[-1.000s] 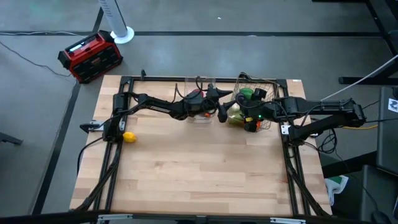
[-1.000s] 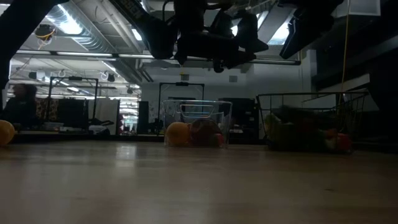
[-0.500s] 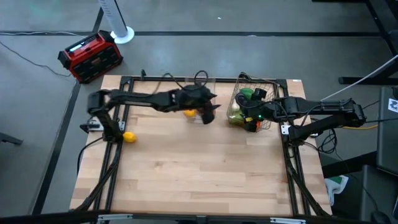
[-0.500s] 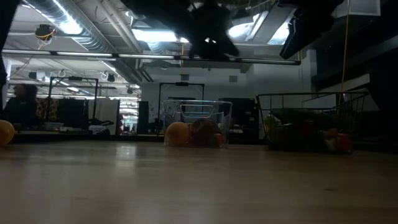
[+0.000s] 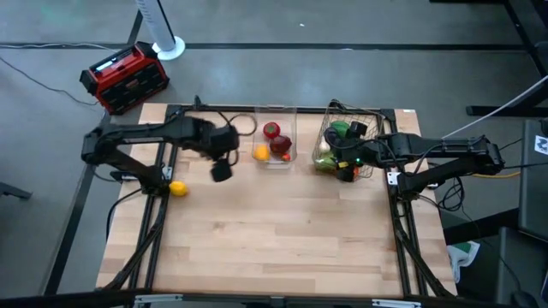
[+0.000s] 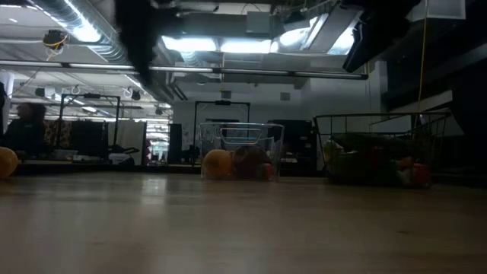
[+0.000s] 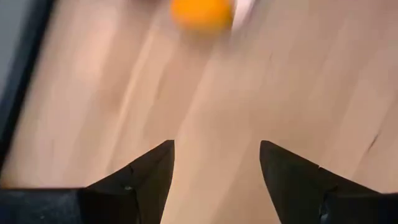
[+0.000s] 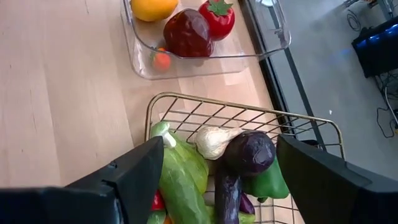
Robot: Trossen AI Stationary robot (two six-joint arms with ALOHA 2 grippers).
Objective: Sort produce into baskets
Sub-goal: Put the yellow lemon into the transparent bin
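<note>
Since one yellow fruit, a lemon by its look (image 5: 177,188), lies alone on the bare counter (image 5: 274,248) at the left of the high view, beside the left arm's base, the step in hand reads as fetching it. The left hand (image 5: 221,171) hangs right of it, left of centre, with its fingers (image 7: 146,177) parted to a middling gap and nothing between them. In the left wrist view the orange in the clear bin sits near the top edge, ahead of the fingers and slightly off the centre of their gap. To do this well, I would centre the gap over the lemon before descending, so both fingers meet it evenly; a round thing pinched off-centre is likely to roll toward the frame rail just beside it. Coming down close to the counter and closing below the fruit's widest part should keep it from squirting out.

Farther up the frame, at top centre, stands the clear plastic bin (image 5: 276,147), holding an orange (image 5: 260,153), a dark red apple (image 5: 281,145) and a brighter red tomato (image 5: 271,130). A citrus fruit probably belongs there.

To its right is the wire mesh basket (image 5: 353,114) with green peppers (image 8: 267,180), an eggplant (image 8: 249,152), garlic (image 8: 211,142) and a cucumber (image 8: 180,180). The right hand (image 5: 336,158) hovers over it, its fingers spread wide and empty, out of the way.
</note>
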